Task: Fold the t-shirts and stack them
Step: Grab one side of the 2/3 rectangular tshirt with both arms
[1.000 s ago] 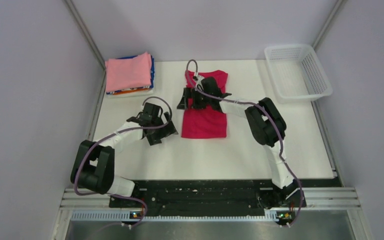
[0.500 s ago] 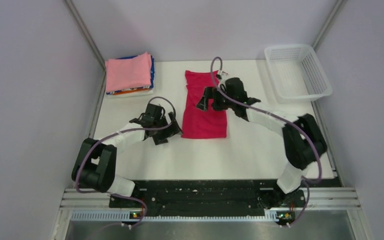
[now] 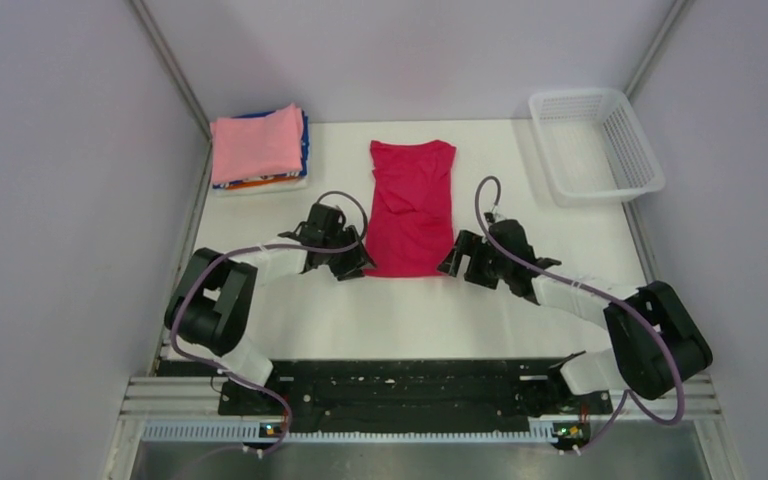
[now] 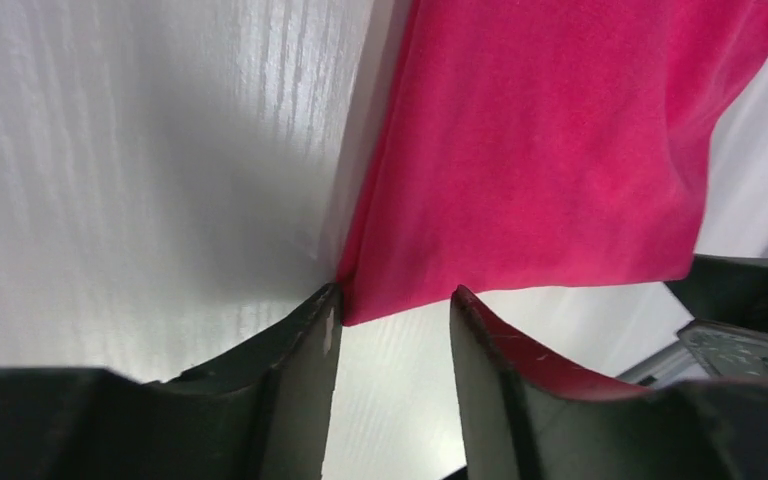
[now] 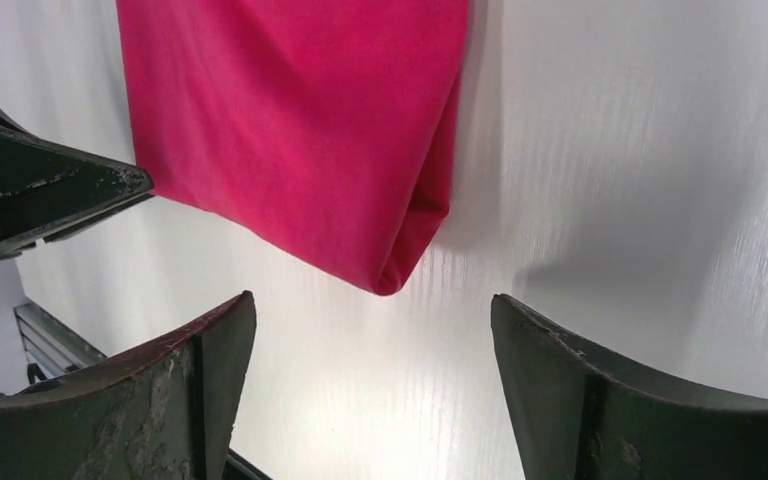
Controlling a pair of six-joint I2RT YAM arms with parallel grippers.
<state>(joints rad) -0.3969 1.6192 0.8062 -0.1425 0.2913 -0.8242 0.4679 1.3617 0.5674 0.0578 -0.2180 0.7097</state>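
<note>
My left gripper (image 4: 392, 300) sits low on the table (image 3: 480, 320) with its fingers spread, and the near left corner of the crimson t-shirt (image 4: 550, 150) lies in the gap, not yet pinched. My right gripper (image 5: 372, 310) is spread wider, with the shirt's near right corner just ahead of it and untouched.

The crimson t-shirt (image 3: 412, 205) lies mid-table as a long narrow strip with its sides already folded in. I judge that the cross folds and the move to the pile are still to do. The stack (image 3: 258, 150) sits at the far left corner, pink on top, with blue, orange and white edges below.

Only my wrist views show the gaps between my fingers and the doubled cloth at each corner. Only the top view shows the stack, the white basket (image 3: 650, 180) and the wrinkles in the shirt's far half.
</note>
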